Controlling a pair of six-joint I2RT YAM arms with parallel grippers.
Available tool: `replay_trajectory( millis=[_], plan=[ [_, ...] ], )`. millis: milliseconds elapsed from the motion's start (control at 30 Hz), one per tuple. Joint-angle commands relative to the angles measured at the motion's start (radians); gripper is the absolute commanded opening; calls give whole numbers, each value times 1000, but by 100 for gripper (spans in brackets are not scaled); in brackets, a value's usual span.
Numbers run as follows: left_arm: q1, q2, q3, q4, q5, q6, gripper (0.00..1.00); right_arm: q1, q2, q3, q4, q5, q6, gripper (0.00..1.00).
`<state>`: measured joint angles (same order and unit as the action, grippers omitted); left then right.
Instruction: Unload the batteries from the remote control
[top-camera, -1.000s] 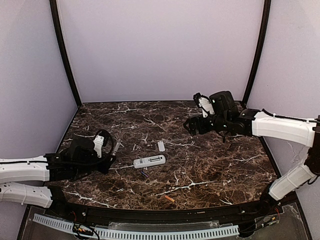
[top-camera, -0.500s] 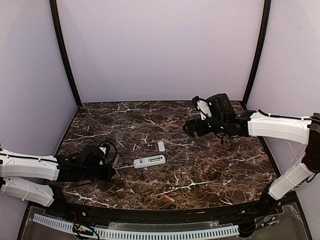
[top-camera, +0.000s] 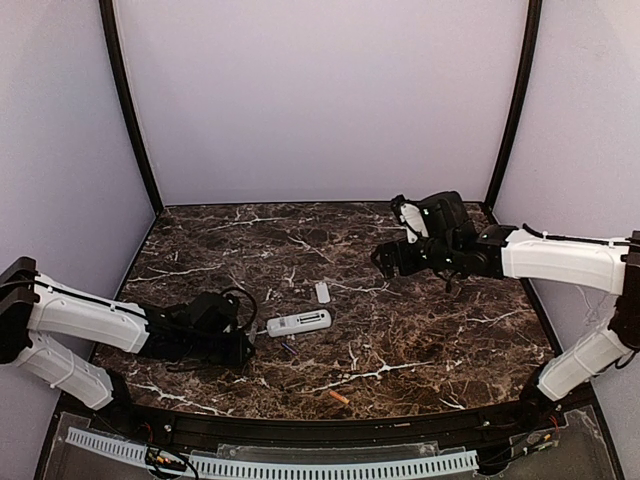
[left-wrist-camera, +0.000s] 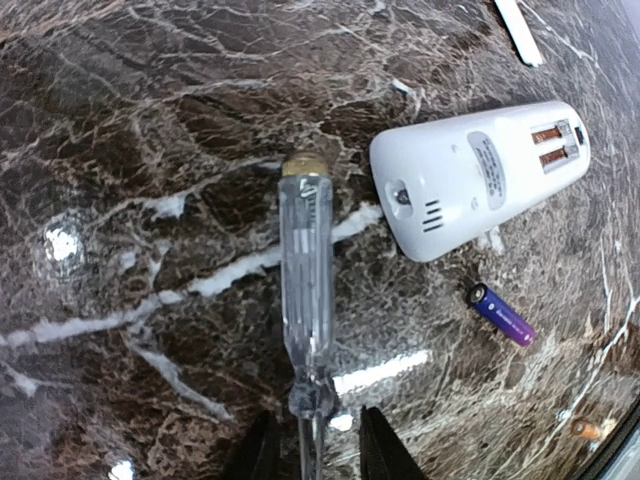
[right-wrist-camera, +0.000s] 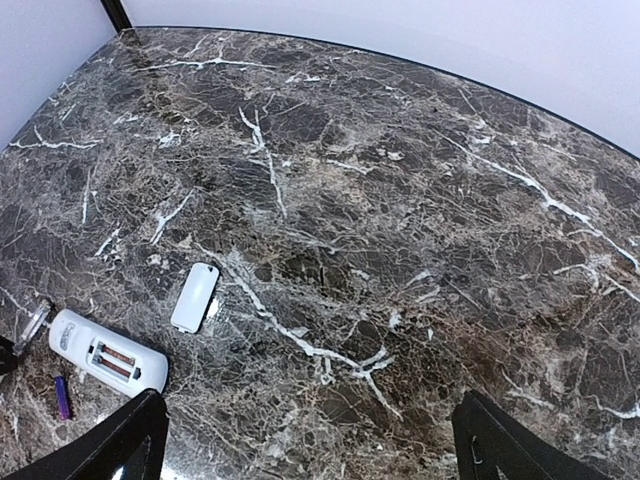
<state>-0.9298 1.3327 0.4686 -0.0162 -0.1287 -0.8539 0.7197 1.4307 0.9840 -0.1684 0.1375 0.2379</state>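
The white remote control (top-camera: 299, 322) lies back side up at mid-table, its battery bay open with two copper-coloured strips showing (left-wrist-camera: 553, 146). A purple battery (left-wrist-camera: 502, 315) rests just in front of it. An orange battery (top-camera: 340, 398) lies near the front edge. My left gripper (left-wrist-camera: 315, 447) is low on the table left of the remote. Its jaws stand slightly apart around the thin shaft of a clear-handled screwdriver (left-wrist-camera: 306, 270), which lies flat. My right gripper (right-wrist-camera: 310, 462) hovers wide open and empty over the back right (top-camera: 395, 255).
The small flat white cover (top-camera: 322, 292) lies behind the remote, also seen in the right wrist view (right-wrist-camera: 194, 297). Purple walls and black posts close in the marble table (top-camera: 440, 340) on three sides.
My left arm has swung right and down to the remote's left end. Its jaws have parted from the screwdriver, which now lies on the table. The right gripper sank slightly.
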Motion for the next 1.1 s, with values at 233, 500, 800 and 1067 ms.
replay_trajectory(
  millis=[233,500,800,1067],
  plan=[
    [-13,-17,24,-140,-30,-57,48,-8,-9,-6,33,51,-3,98],
    [-13,-91,54,-212,-113,-16,59,-9,-28,-19,68,82,-21,99],
    [7,-89,205,-291,-387,259,98,-17,-145,-119,160,105,-61,98],
    [125,-123,235,-179,-439,530,99,-24,-233,-206,250,162,-109,99]
  ],
)
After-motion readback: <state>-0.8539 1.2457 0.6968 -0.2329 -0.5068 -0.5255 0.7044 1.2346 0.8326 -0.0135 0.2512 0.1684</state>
